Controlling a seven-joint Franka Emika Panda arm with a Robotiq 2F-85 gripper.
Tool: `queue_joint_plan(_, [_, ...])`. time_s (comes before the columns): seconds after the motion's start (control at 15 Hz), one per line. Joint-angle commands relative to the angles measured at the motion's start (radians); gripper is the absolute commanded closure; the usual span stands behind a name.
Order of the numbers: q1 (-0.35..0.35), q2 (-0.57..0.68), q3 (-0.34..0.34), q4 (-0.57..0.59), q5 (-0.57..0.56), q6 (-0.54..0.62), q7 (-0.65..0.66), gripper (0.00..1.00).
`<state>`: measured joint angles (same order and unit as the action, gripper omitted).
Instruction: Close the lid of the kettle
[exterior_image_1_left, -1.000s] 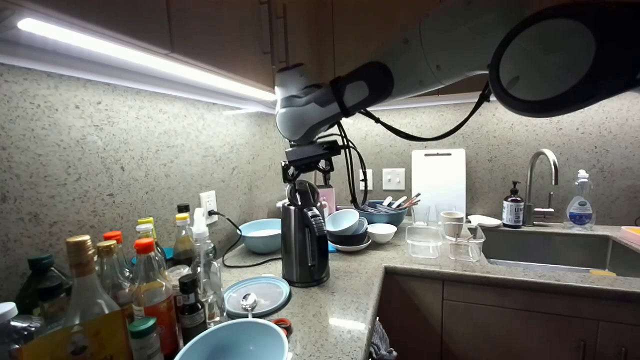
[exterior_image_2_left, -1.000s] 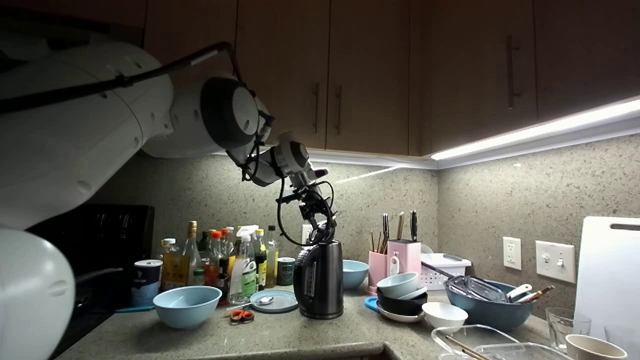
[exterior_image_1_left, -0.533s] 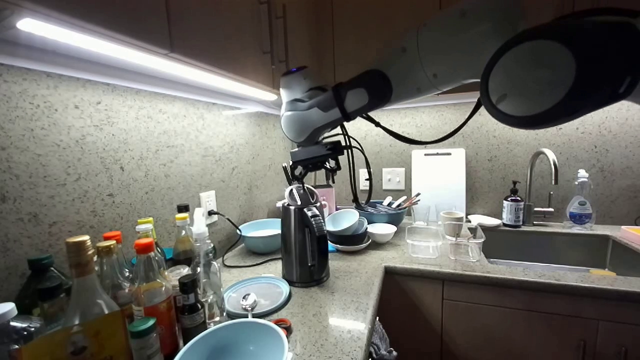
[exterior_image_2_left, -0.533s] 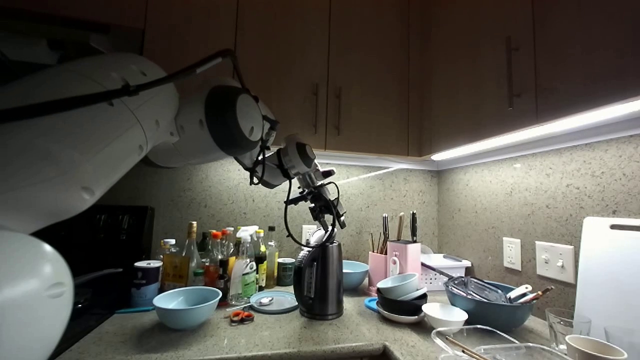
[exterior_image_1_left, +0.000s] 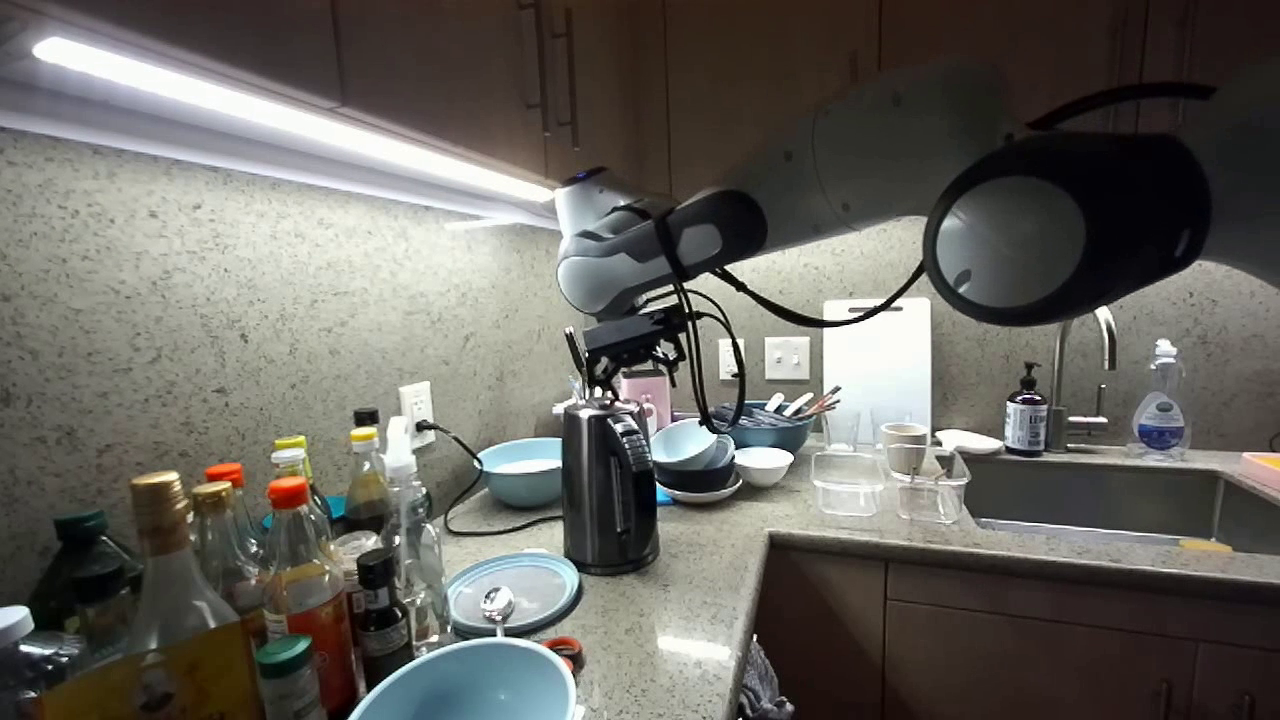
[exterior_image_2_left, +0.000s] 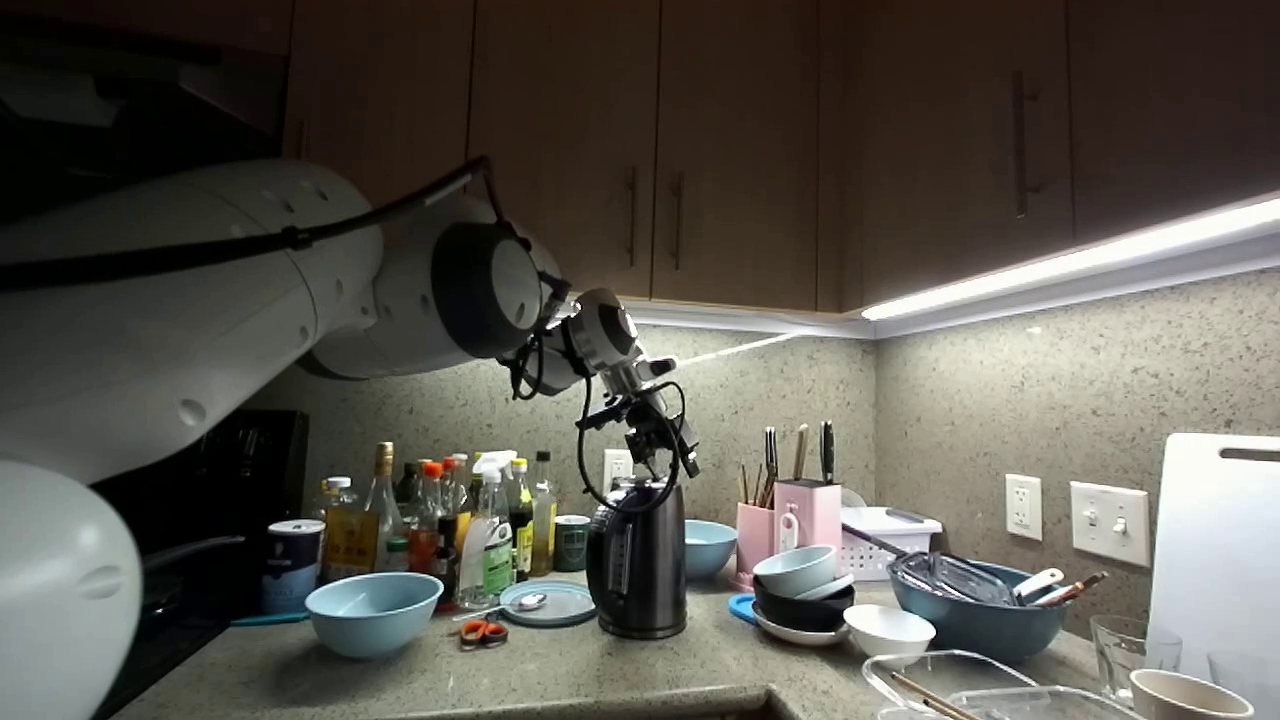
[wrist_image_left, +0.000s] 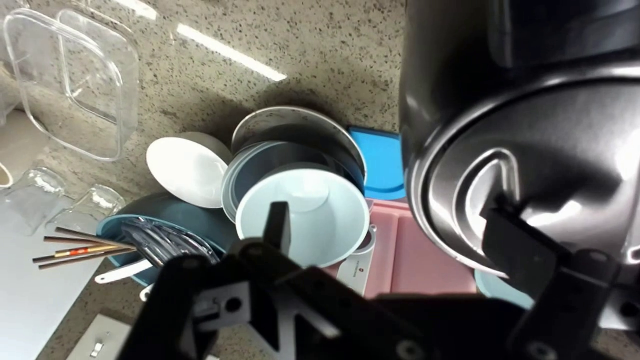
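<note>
Where the kettle (exterior_image_1_left: 600, 490) stands upright on the counter (exterior_image_1_left: 690, 600), its lid (wrist_image_left: 565, 145) lies down inside the top rim, though you can't tell from these views whether it has latched. Right above the kettle's top you have the gripper (wrist_image_left: 387, 220), pointing downward with its fingers spread well apart: in the wrist view, one finger (wrist_image_left: 520, 250) overlaps the lid, while its mate shows outside the kettle's rim, in front of a stack of bowls (wrist_image_left: 320, 220). You can't tell whether the finger over the lid touches it. Just beside the kettle's base lies a flat blue disc (exterior_image_1_left: 545, 590), with a spoon (exterior_image_1_left: 497, 603) resting on it. Near the kettle, on the side away from the disc, you see that same stack of bowls, and next to it, a little farther from the kettle, a small white bowl (exterior_image_2_left: 890, 630). In an exterior view a light blue bowl (exterior_image_2_left: 708, 550) shows behind the kettle, partly hidden by it, and a pink knife block (exterior_image_2_left: 808, 515) stands on the stack's side of the kettle. On the disc's side, farther from the kettle, you get the orange-handled scissors (exterior_image_2_left: 482, 632) and the crowded bottles (exterior_image_1_left: 310, 600). Well apart from the kettle, past the white bowl, come clear containers (exterior_image_1_left: 848, 490) and, farthest, the sink (exterior_image_1_left: 1080, 497).
</note>
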<state>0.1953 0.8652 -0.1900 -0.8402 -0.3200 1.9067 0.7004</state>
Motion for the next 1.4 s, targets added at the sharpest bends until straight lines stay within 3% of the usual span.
queue_joint_plan(0.0, [-0.014,0.045,0.042,0.077,0.048,-0.077,-0.071,0.0])
queue_joint_plan(0.67, [-0.121,0.136,0.147,0.141,0.159,-0.163,-0.207,0.0])
queue_joint_plan(1.33, [-0.042,0.001,0.196,0.218,0.14,-0.375,-0.182,0.0])
